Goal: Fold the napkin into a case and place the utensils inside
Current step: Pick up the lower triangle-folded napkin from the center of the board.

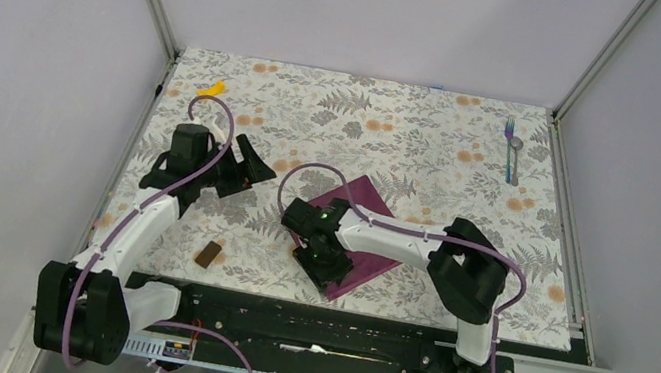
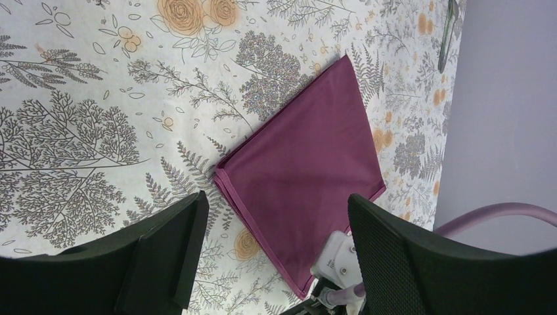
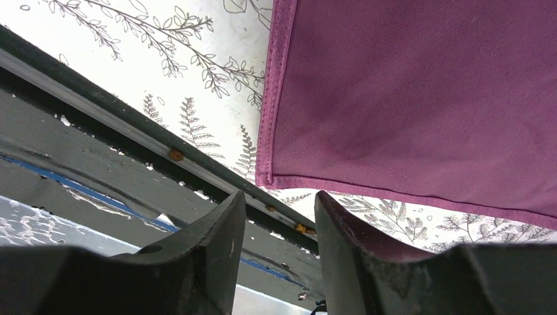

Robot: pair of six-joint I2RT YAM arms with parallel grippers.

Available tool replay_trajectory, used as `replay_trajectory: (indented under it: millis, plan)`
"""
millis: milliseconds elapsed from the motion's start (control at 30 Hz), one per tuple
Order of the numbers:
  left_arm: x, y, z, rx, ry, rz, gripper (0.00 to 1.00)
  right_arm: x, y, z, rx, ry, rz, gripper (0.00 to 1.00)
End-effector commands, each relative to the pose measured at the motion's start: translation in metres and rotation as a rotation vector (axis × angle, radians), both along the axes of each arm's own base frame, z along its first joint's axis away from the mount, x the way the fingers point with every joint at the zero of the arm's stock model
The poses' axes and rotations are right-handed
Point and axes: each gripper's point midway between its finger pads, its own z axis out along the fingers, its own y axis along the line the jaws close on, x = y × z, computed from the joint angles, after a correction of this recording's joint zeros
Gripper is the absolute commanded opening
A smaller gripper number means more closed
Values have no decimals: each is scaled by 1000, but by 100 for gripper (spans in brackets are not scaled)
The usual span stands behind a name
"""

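Observation:
The plum napkin [image 1: 362, 199] lies folded into a flat rectangle, set diagonally on the floral cloth near the middle of the table; the left wrist view shows it too [image 2: 309, 151]. My right gripper [image 1: 326, 263] hangs over its near corner, jaws open with nothing between them; in the right wrist view [image 3: 279, 197] that corner of the napkin [image 3: 420, 98] lies just beyond the fingertips. My left gripper [image 1: 250, 171] stands open and empty to the napkin's left, [image 2: 276, 200] pointed at it. The utensils [image 1: 511, 151], a fork and a spoon, lie side by side at the far right [image 2: 449, 29].
A small yellow piece [image 1: 213, 87] sits at the far left corner. A brown block [image 1: 210, 254] lies near the front edge, left of the napkin. The black front rail [image 1: 314, 321] runs close under my right gripper [image 3: 131, 131]. Grey walls enclose three sides.

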Motion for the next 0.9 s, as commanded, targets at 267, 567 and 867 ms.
replay_trajectory:
  millis: [267, 567, 867]
  plan:
    - [2, 0, 13, -35, -74, -30, 83, 2, 5, -8, -63, 2, 27, 55]
    - [1, 3, 15, -43, -78, -29, 83, 5, 0, -26, -124, -28, 22, 54]
    - [-1, 6, 16, -42, -78, -26, 83, 13, -7, -47, -147, -91, 21, 28]
